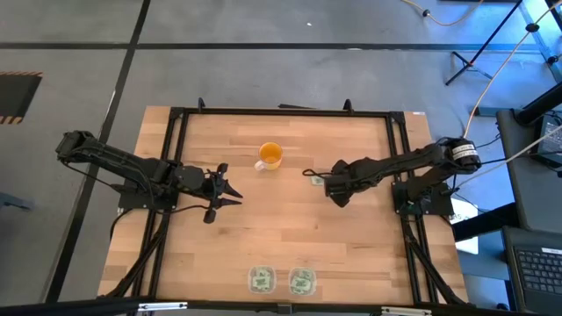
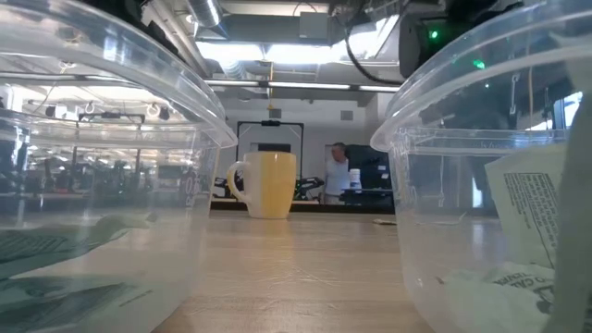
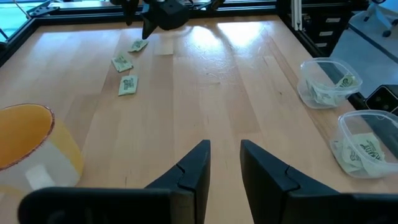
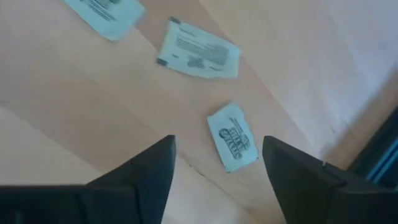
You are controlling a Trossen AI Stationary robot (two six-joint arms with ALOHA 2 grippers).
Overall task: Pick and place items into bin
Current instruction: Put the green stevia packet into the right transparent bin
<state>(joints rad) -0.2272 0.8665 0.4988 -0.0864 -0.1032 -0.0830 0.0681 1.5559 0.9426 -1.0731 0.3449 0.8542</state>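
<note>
So the right gripper (image 4: pixel 217 165) is out past the middle of the wooden table (image 1: pixel 290 228), fingers spread wide and holding nothing, hanging right over three loose packets. The nearest packet (image 4: pixel 232 136) lies flat on the wood between the two fingers without touching either, a second packet (image 4: pixel 199 50) sits a bit farther on, and a third packet (image 4: pixel 106 10) is half cut off at the frame edge. They're all apart from each other with bare wood around them, though the table's black edge rail (image 4: pixel 379 155) is close on one side. The left gripper (image 3: pixel 224 165) is parked on the left side of the table, fingers slightly apart with only a narrow gap and nothing in them, and the orange cup (image 1: pixel 270 155) sits just beside it. There's lots of open table between the two arms. Two clear plastic bins, the left bin (image 1: pixel 261 280) and the right bin (image 1: pixel 302 281), sit side by side right at the front edge, each already with packets inside, and nothing's crowding them.
</note>
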